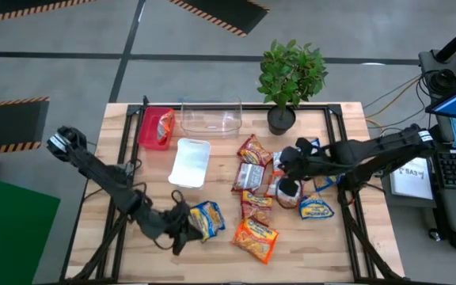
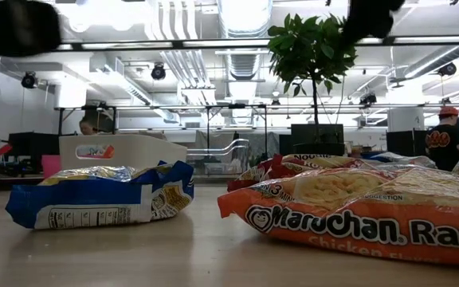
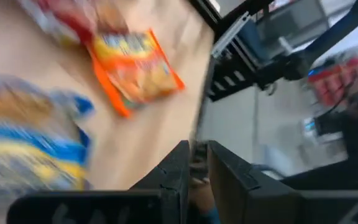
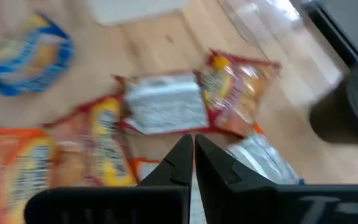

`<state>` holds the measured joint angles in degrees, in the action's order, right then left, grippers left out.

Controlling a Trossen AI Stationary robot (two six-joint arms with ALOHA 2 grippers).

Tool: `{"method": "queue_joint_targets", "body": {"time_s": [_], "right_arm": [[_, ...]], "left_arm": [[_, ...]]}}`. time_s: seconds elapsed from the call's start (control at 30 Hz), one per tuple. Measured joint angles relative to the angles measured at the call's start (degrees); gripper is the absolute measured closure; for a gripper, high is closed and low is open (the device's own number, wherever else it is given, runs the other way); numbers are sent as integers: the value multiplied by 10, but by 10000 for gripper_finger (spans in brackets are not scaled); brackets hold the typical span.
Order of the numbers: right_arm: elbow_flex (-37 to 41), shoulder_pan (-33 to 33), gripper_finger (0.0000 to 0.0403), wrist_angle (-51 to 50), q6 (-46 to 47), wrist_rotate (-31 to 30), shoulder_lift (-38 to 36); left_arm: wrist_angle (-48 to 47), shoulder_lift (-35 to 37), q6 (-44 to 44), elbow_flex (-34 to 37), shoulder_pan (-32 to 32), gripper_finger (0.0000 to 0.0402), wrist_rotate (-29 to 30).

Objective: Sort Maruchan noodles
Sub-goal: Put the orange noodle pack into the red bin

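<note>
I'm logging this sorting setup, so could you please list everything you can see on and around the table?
Noodle packets: about ten, mostly red-brown and orange, clustered centre-right on the table.
Blue-and-yellow packets: one front left, beside the left gripper, others at the right.
Orange packet: one, front centre.
Red tray: one, back left, holding a packet.
Clear tray: one, back centre.
White tray: one, in front of the clear tray.
Potted plant: one, green in a dark pot, back right.
Person: dark shirt, in the room behind.
Left gripper: front left, nearly shut, empty.
Right gripper: over the cluster, shut, empty.
</note>
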<state>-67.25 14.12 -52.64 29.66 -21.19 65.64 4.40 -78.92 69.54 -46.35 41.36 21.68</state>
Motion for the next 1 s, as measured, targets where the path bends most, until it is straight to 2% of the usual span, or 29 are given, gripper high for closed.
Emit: {"method": "queue_joint_targets", "body": {"time_s": [0.07, 0.13, 0.23, 0.3, 0.37, 0.43, 0.5, 0.63, 0.7, 0.77, 0.83, 0.93, 1.0], "right_arm": [[-8, 20, 394, 8, -14, -12, -3], [5, 48, 394, 47, -22, -50, -5], [69, 98, 394, 166, -43, -134, -7], [123, 126, 394, 252, -61, -161, -4], [172, 148, 394, 304, -51, -187, 0], [209, 159, 394, 316, -8, -198, 1], [225, 160, 394, 255, 67, -169, -1], [190, 152, 394, 30, 246, -59, -20], [150, 153, 394, -63, 315, -36, -30], [106, 155, 394, -111, 358, -26, -38], [68, 163, 394, -108, 375, -47, -43], [40, 194, 394, -54, 355, -140, -38], [44, 218, 394, 4, 304, -207, -25]], "left_arm": [[3, -19, 26, -34, 22, 362, 35], [0, -37, 12, -70, 39, 362, 78], [-38, -72, -65, -133, 47, 362, 120], [-94, -98, -126, -178, 46, 362, 143], [-149, -128, -183, -222, 47, 362, 191], [-198, -161, -244, -261, 47, 362, 243], [-251, -189, -299, -291, 42, 362, 264], [-327, -223, -390, -322, 12, 362, 265], [-339, -227, -451, -323, -8, 362, 251], [-340, -219, -504, -316, -29, 362, 218], [-337, -206, -541, -315, -56, 362, 173], [-334, -186, -578, -310, -84, 362, 144], [-330, -177, -594, -301, -94, 362, 138]]}}
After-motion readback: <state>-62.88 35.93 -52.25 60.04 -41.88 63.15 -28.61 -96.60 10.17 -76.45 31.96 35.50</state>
